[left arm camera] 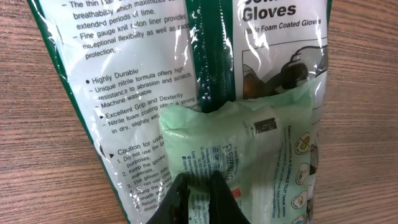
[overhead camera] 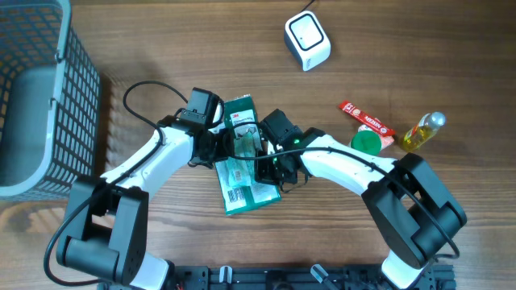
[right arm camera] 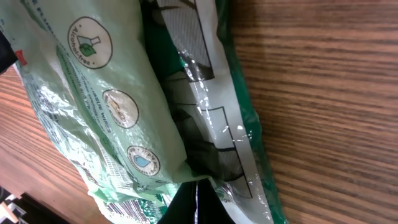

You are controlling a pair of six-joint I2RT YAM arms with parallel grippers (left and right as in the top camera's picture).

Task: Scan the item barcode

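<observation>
Two pincers, both shut: left pincer nipped on edge of pale green pack, prob to peel it off glove bag; right pincer tips together at pack/bag seam, can't tell what it's got. Pack sits mid bench, well apart from scanner

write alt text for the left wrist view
The left gripper is shut on the near edge of a soft light green pack. The pack lies on a white and green gloves packet printed with product text, on a wooden table.
</observation>
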